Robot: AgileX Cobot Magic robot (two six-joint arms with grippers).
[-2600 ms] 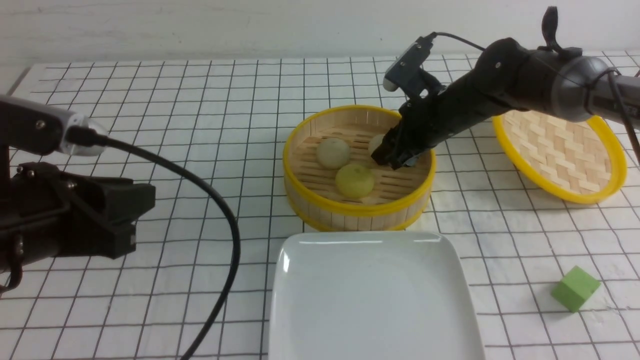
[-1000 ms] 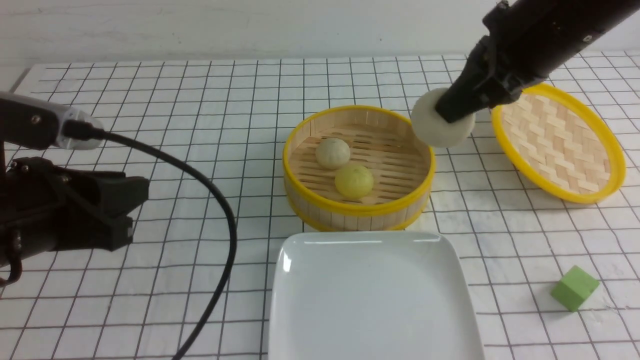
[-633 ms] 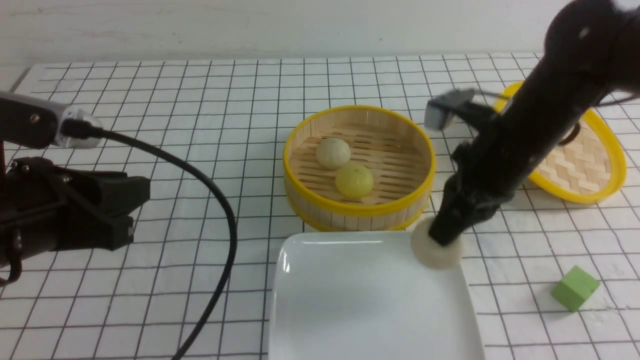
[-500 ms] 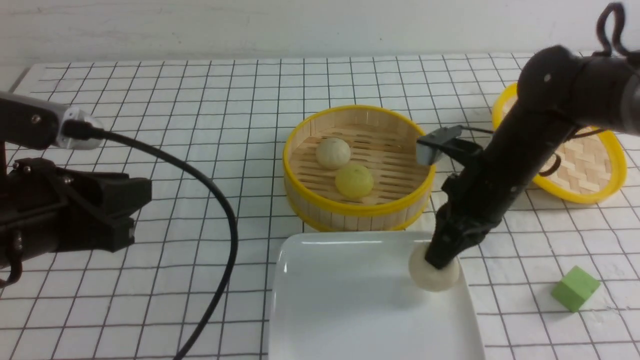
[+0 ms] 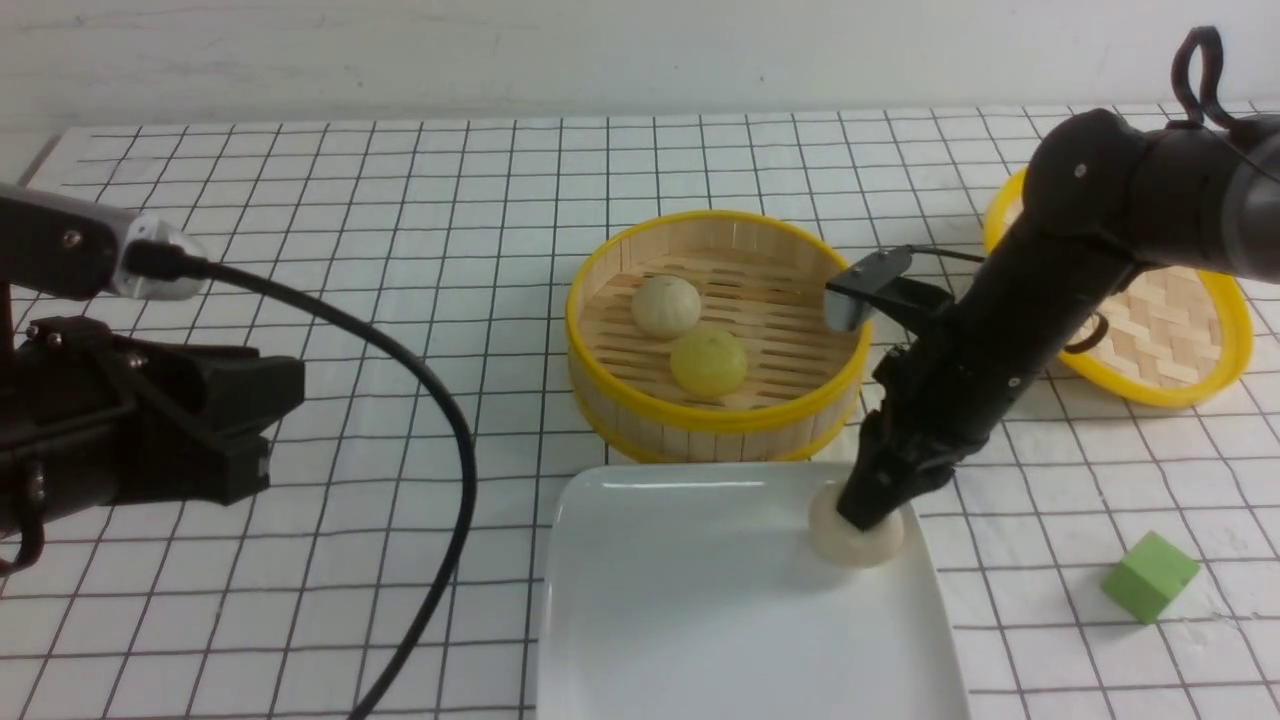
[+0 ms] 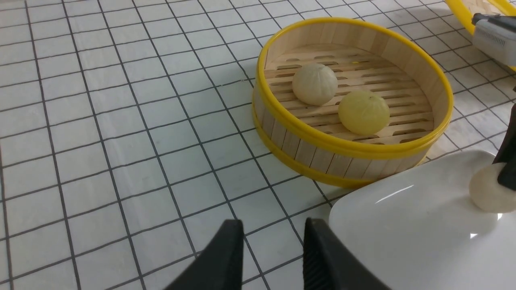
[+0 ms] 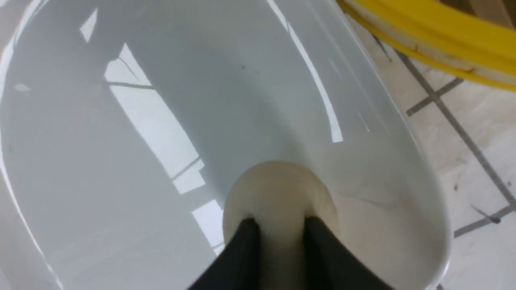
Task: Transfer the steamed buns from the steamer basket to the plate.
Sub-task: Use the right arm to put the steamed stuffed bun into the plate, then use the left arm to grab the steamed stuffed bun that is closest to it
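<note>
Bun [image 5: 850, 545] on plate [image 5: 700, 620], 2 o'clock corner, near rim. Right gripper [image 7: 280, 221] straddles it; clamped or let go, can't tell. Two more buns [image 5: 708, 361] in steamer basket [image 5: 715, 420] at plate's 12. Left gripper [image 6: 273, 223] parted, empty. Risk: bun sticks to fingers [image 7: 246, 241] on retract, rolls over rim.

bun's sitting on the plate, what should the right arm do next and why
Probably open the right gripper wider before lifting: the pale bun rests on the plate, yet the fingertips press into its top, so rising now might drag it along.
</note>
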